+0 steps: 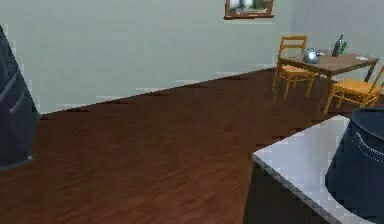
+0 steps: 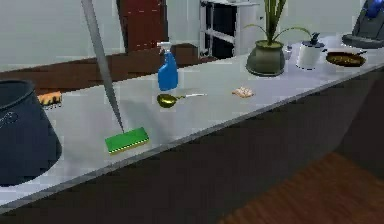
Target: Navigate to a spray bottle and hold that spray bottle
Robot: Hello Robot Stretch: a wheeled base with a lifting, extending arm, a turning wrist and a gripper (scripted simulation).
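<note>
Spray bottle [image 2: 168, 72]: blue body, white trigger head. Sponge [image 2: 127, 140]: green with a yellow edge. Counter [image 2: 225, 112]: pale grey top, dark brown front. Floor [image 1: 150, 140]: dark red-brown wood planks. Chairs [image 1: 292, 62]: orange-yellow wood. Wall [image 1: 120, 40]: pale grey-green.

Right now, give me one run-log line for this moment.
target: blue spray bottle upright on countertop | beside: gold spoon, green sponge | ahead: wood floor, dining table
</note>
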